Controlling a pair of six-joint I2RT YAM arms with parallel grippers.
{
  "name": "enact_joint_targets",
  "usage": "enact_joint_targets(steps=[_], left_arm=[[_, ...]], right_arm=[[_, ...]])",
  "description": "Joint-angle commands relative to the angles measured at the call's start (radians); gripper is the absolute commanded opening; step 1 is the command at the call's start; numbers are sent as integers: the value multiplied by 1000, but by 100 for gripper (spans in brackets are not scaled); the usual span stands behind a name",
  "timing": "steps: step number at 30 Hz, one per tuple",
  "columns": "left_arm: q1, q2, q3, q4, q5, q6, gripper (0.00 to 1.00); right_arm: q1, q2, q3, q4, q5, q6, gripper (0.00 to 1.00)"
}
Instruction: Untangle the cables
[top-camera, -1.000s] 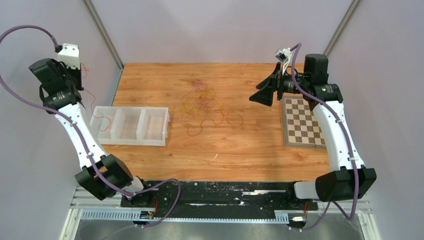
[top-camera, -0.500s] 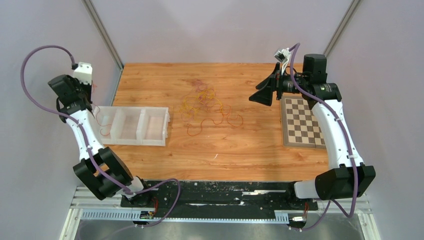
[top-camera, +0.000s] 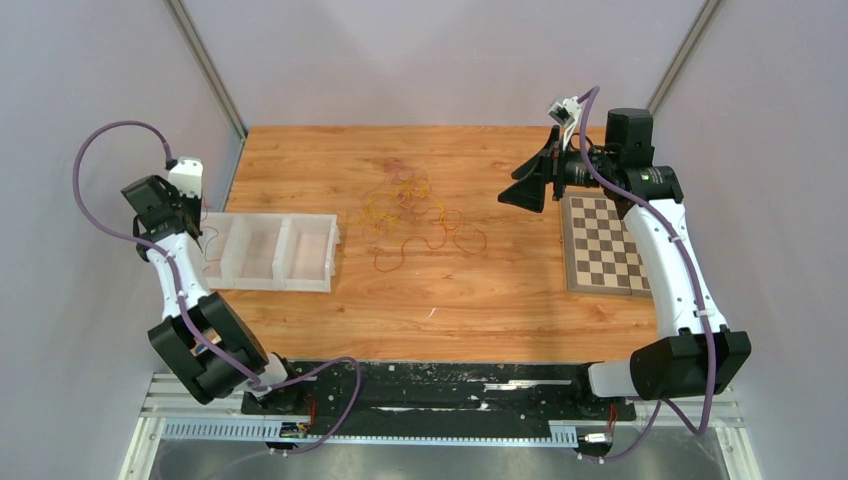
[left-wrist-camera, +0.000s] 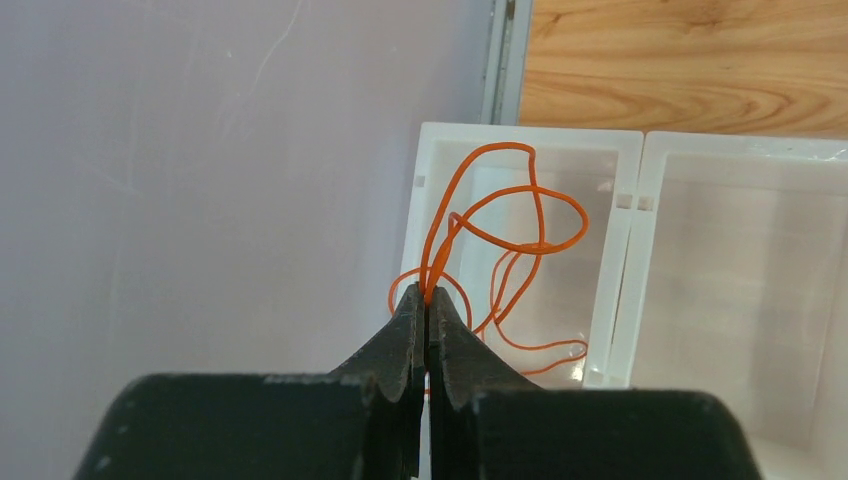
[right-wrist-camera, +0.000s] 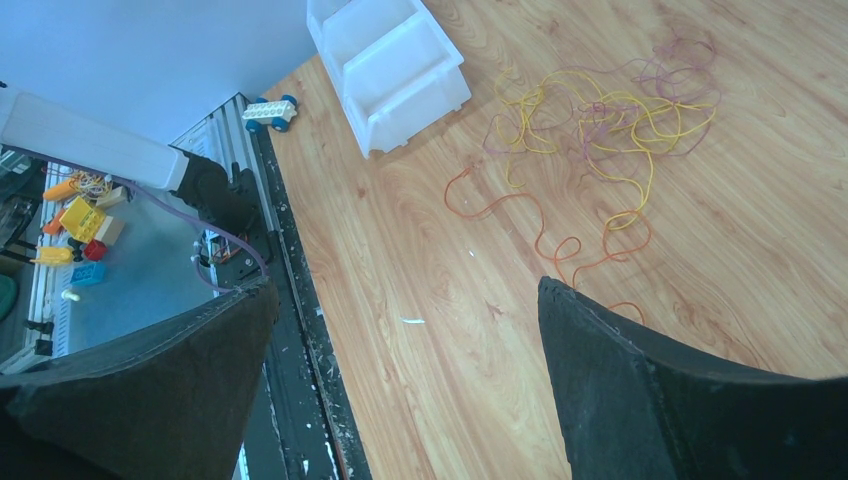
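Observation:
My left gripper (left-wrist-camera: 427, 296) is shut on a thin orange cable (left-wrist-camera: 520, 225). That cable's loops hang down into the leftmost compartment of the white three-part tray (left-wrist-camera: 630, 250). In the top view the left gripper (top-camera: 197, 222) hovers over the tray's (top-camera: 265, 285) left end. A tangle of yellow, pink and orange cables (top-camera: 410, 205) lies mid-table, with one orange cable (top-camera: 430, 245) trailing toward the front. My right gripper (top-camera: 508, 188) stands open, raised to the right of the tangle. In the right wrist view its fingers (right-wrist-camera: 405, 285) are wide apart above bare wood, and the cables (right-wrist-camera: 600, 110) lie beyond them.
A wooden chessboard (top-camera: 600, 245) lies at the table's right edge under the right arm. A small toy car (right-wrist-camera: 268, 112) sits at the near edge beside the tray (right-wrist-camera: 390, 60). Grey walls stand close on both sides.
The left arm has come in from the left wall and down to the tray's left end, carrying the orange cable into the leftmost compartment. The right arm has not moved.

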Motion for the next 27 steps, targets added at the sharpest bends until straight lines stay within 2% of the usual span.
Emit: enact_joint_targets(steps=[1, 3, 6, 12, 17, 19, 22, 24, 27], left_arm=[[10, 51, -1, -3, -59, -8, 0], [10, 75, 10, -21, -62, -14, 3], [10, 100, 29, -71, -59, -23, 19], [9, 64, 62, -165, -7, -60, 45], [-2, -22, 105, -281, 109, -97, 55], [-41, -71, 112, -322, 148, -104, 64], [-134, -115, 141, -393, 260, -103, 90], [-210, -116, 183, -431, 322, -115, 97], [-342, -47, 268, -459, 333, -178, 97]], right_arm=[[-2, -3, 8, 1, -6, -27, 100], [-2, -4, 6, 2, -7, -28, 100], [-2, -7, 6, -1, -5, -30, 100], [-3, 1, 7, -1, -9, -32, 100], [-2, 10, 7, 1, -12, -33, 100], [-2, 15, 4, 1, -4, -34, 100], [-2, 30, 0, 0, 39, -42, 100], [-2, 34, -10, 0, 87, -63, 100], [-2, 43, -28, -9, 193, -101, 100]])
